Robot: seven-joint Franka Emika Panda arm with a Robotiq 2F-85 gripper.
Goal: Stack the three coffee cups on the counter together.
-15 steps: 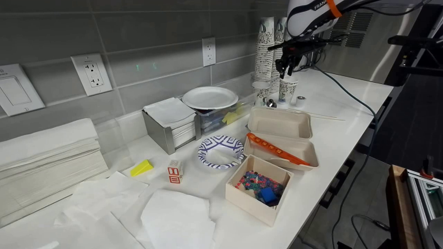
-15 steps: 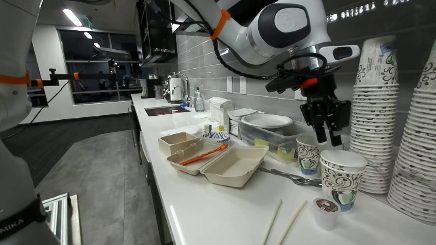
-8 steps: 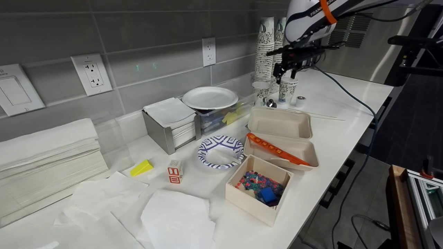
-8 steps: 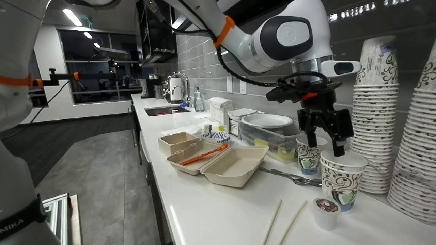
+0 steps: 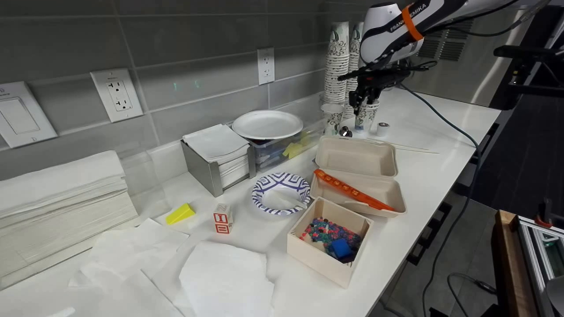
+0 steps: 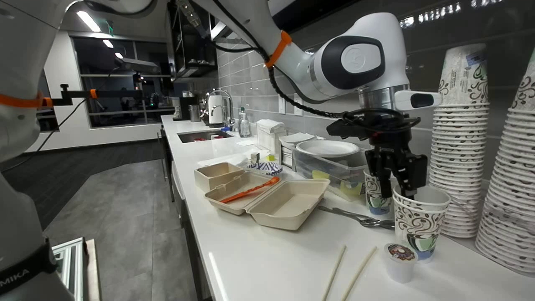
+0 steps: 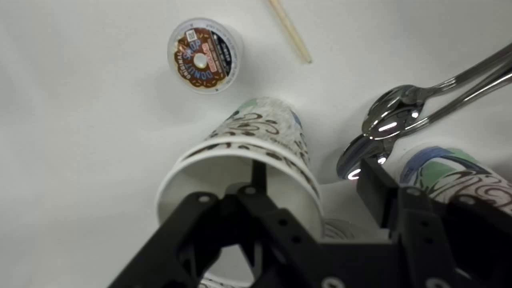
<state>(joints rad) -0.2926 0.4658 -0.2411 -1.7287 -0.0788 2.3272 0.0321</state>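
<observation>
The gripper [image 7: 314, 176] has just come down, so one finger [image 7: 259, 174] pokes inside two nested cups [image 6: 420, 225]. That likely means a pinch is next. Its jaws stand well apart, gripping nothing; whether they touch the rim is hard to see. In the wrist view, the third cup [image 7: 452, 172] sits at three o'clock from the pair.

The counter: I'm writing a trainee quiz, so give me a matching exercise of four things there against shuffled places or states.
1 tool
2 orange strip
3 blue block
4 white plate

A atop the clear bin
B open at the rim of the nested cups
C inside the beige box
D across the open takeout container

Pairs: 1-B; 2-D; 3-C; 4-A
</observation>
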